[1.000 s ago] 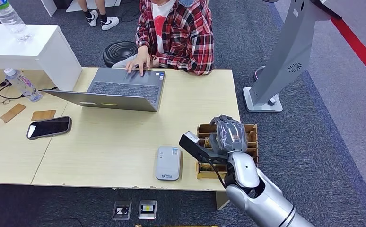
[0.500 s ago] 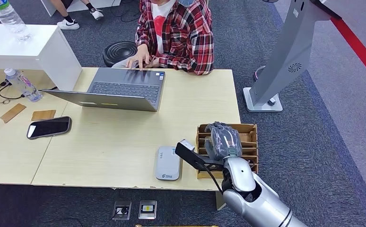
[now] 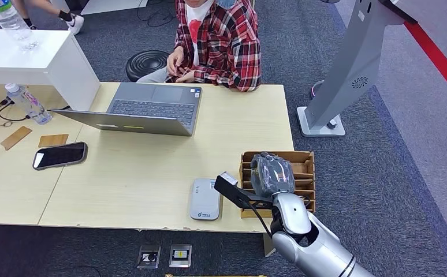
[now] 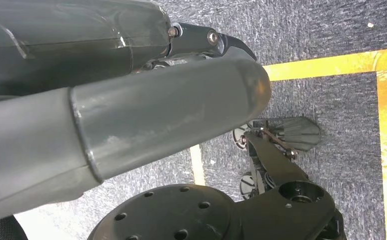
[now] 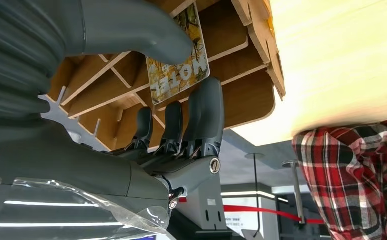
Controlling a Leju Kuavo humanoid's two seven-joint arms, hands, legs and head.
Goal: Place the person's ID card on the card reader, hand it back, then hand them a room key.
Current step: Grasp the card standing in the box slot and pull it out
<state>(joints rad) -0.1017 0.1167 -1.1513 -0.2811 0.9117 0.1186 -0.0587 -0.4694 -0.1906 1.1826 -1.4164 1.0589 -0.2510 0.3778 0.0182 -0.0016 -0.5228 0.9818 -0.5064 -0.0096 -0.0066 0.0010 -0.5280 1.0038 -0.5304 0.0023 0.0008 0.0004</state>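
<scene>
My right hand (image 3: 272, 173) reaches down into the wooden key box (image 3: 305, 158) at the table's right front corner. In the right wrist view the thumb (image 5: 146, 30) and the dark fingers are still open around a yellow patterned room key card (image 5: 177, 70), not yet pinching it while it stands in its slot. The white card reader (image 3: 205, 199) lies on the table just left of the box, nothing on it. My left hand (image 4: 171, 115) hangs over the floor, holding nothing. The person in a red plaid shirt (image 3: 224, 40) sits across the table.
An open grey laptop (image 3: 149, 109) stands in front of the person. A black phone (image 3: 59, 154), two brown cards and a water bottle (image 3: 28, 104) lie on the left. A white kiosk stand (image 3: 348, 69) rises on the floor to the right of the table.
My right hand has dropped and moved slightly left, deeper into the key box, then held still. The person's hand has left the laptop keyboard and drawn back to their lap.
</scene>
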